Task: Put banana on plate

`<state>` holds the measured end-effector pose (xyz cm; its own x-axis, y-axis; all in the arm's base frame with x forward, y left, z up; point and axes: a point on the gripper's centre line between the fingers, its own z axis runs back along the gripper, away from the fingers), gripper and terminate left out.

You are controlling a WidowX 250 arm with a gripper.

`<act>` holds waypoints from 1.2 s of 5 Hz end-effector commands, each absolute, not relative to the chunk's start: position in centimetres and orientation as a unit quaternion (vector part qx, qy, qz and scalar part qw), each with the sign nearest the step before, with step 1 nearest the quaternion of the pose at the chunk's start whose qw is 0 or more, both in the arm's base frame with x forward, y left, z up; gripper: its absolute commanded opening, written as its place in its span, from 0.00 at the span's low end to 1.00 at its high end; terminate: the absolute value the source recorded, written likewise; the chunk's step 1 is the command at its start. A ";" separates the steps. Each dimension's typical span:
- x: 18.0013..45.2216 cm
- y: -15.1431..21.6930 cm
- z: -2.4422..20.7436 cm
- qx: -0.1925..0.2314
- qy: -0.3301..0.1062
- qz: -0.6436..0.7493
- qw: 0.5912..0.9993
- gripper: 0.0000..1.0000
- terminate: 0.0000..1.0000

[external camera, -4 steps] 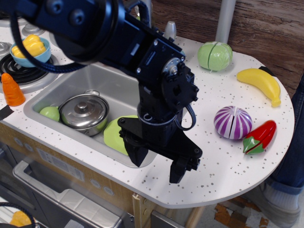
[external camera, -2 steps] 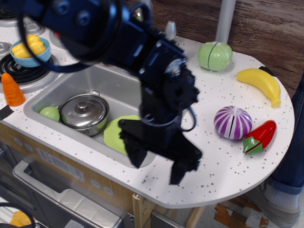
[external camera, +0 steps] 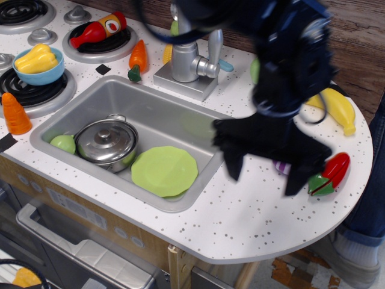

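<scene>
The yellow banana (external camera: 338,106) lies at the far right of the counter, partly hidden behind my arm. The light-green plate (external camera: 164,171) lies flat and bare in the steel sink (external camera: 150,111), right of the pot. My black gripper (external camera: 264,173) is blurred by motion, open and empty, and hangs over the counter between the sink and the banana. One of its fingers (external camera: 232,165) is near the sink's right edge. The other is beside the red pepper.
A steel pot (external camera: 107,141) and a small green ball (external camera: 62,143) sit in the sink. A red toy pepper (external camera: 329,174) lies right of the gripper. The purple onion is almost hidden behind it. Faucet (external camera: 189,60), carrots (external camera: 15,114), blue bowl (external camera: 37,63) stand around.
My arm has swung right, from over the sink's front edge to the counter near the onion and banana. The plate and faucet are now uncovered. The gripper has stayed open.
</scene>
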<state>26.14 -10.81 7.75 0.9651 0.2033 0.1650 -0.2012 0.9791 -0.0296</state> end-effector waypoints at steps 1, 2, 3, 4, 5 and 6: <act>30.9 -13.4 10.2 -0.009 -0.128 0.132 0.983 1.00 0.00; 35.1 -14.2 11.2 -0.004 -0.146 0.157 0.977 1.00 0.00; 39.3 -14.1 11.4 0.007 -0.151 0.189 0.970 1.00 0.00; 42.4 -14.6 11.3 0.035 -0.164 0.222 0.961 1.00 0.00; 44.9 -14.0 10.4 0.038 -0.171 0.242 0.954 1.00 0.00; 46.2 -13.1 9.0 0.014 -0.172 0.237 0.956 1.00 0.00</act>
